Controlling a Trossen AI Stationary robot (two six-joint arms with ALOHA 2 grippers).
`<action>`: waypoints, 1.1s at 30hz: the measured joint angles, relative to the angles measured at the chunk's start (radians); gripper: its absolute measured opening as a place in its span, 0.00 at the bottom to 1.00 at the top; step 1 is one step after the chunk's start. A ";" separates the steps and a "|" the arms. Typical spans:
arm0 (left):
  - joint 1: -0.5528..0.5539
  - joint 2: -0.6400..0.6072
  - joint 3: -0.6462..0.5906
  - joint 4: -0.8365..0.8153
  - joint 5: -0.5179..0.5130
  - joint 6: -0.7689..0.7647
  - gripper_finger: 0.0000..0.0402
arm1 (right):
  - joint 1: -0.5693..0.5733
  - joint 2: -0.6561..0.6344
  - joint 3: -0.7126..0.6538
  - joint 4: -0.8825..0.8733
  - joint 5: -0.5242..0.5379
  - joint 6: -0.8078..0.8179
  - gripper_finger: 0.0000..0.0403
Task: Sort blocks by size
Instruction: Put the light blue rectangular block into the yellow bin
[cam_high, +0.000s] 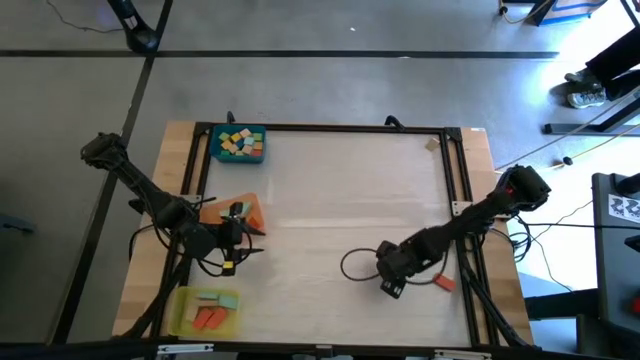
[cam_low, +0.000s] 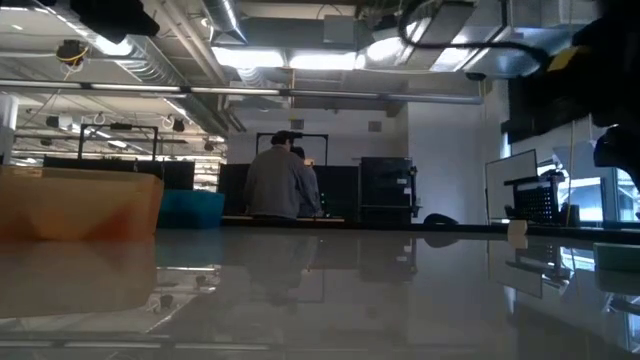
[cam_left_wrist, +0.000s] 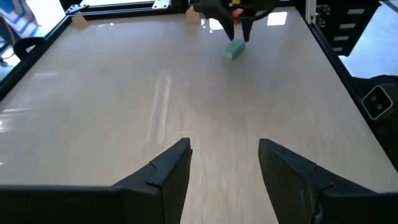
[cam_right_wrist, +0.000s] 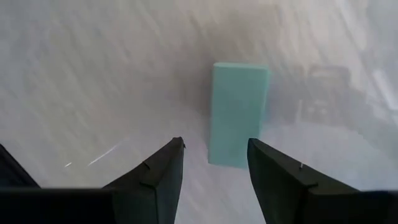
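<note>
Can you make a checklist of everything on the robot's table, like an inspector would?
Surface: pale wooden table, mostly bare.
Job's things: small blocks in the blue tray; orange and green ones in the yellow tray; orange tray under the left arm; a teal-green block loose on the table.
Clutter: an orange piece by the right arm.
Grippers: left gripper open, empty, beside the orange tray; right gripper open, just above the teal-green block.
Cables: a dark loop beside the right gripper.
Surroundings: a person standing far behind the table.
</note>
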 joint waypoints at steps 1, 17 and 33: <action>0.000 0.000 0.000 -0.002 0.000 0.000 0.44 | 0.013 0.001 0.000 0.008 0.019 0.000 0.44; -0.002 0.000 0.000 -0.004 0.001 -0.006 0.44 | 0.063 0.075 -0.002 0.020 0.194 0.051 0.44; 0.002 0.000 0.000 -0.002 0.001 -0.005 0.44 | 0.063 0.113 0.028 -0.006 0.220 -0.079 0.30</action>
